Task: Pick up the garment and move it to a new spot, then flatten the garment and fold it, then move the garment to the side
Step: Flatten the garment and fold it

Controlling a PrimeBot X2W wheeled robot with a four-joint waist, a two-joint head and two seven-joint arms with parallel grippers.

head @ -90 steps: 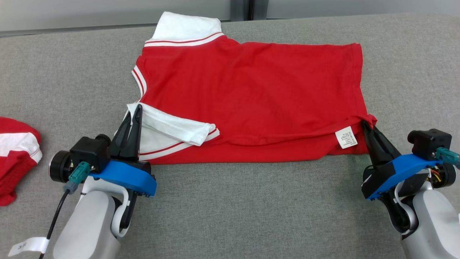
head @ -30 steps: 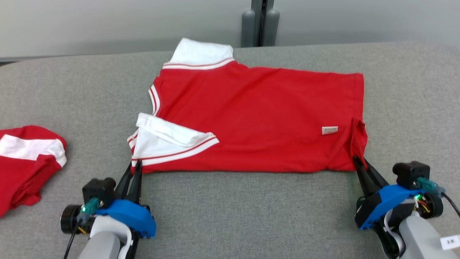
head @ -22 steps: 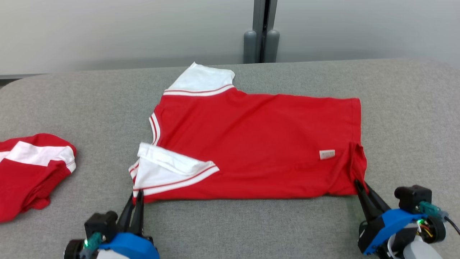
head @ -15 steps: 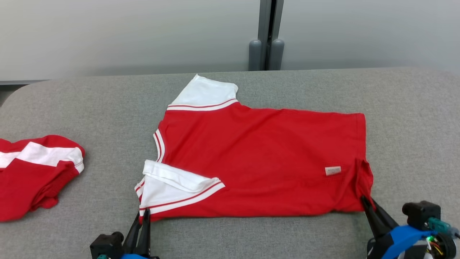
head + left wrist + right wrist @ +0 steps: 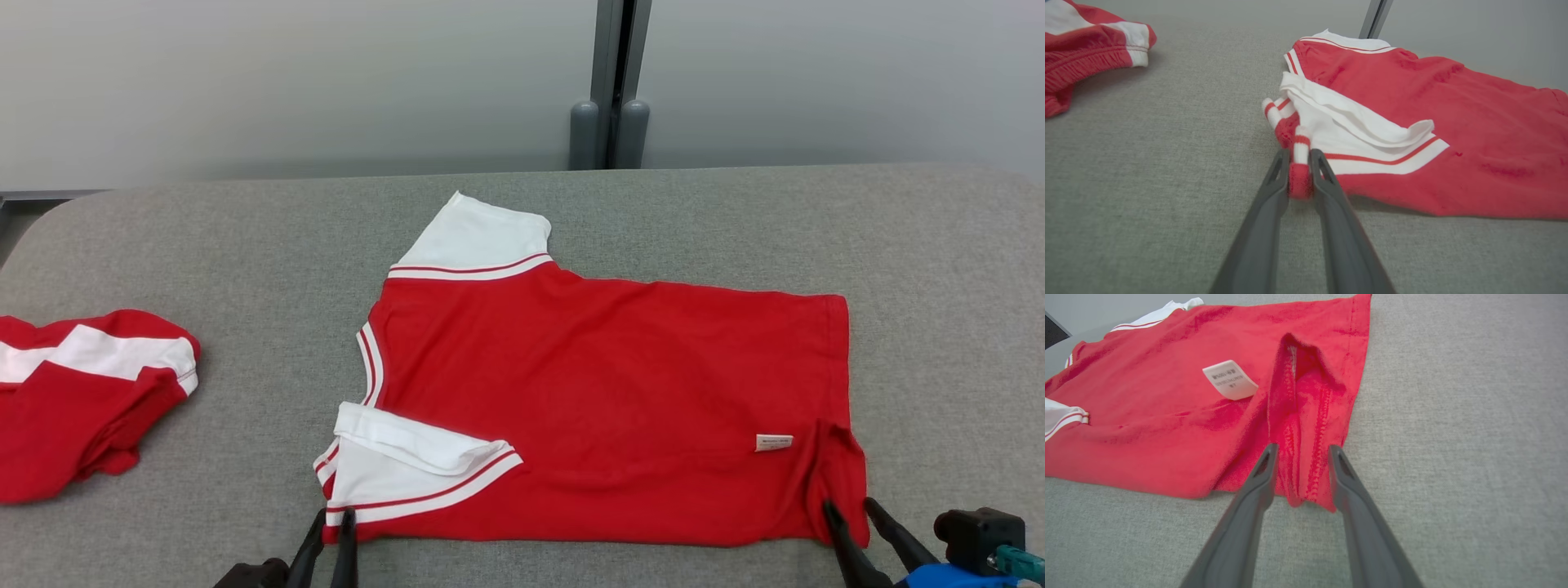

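Note:
The red garment (image 5: pixel 604 392) with white sleeves lies folded and flat on the grey table (image 5: pixel 245 245). My left gripper (image 5: pixel 332 516) is at its near left corner. In the left wrist view the left gripper (image 5: pixel 1299 157) has its jaws narrow, with the red-and-white corner of the garment (image 5: pixel 1412 102) loose between them as they open. My right gripper (image 5: pixel 851 508) is at the near right corner. In the right wrist view the right gripper (image 5: pixel 1301 451) stands open, and a bunched hem fold of the garment (image 5: pixel 1167 396) lies loose between the fingers. A white label (image 5: pixel 1229 379) sits beside that fold.
A second red-and-white garment (image 5: pixel 73 392) lies crumpled at the table's left edge, also in the left wrist view as a red bundle (image 5: pixel 1081 41). A grey post (image 5: pixel 610 122) and a wall stand behind the table. Bare cloth surface lies right of the garment and in front of it.
The head camera has tilted up and back, so the scene sits lower in frame. The right gripper has opened off the hem corner. The garment's near edge now rests on the table.

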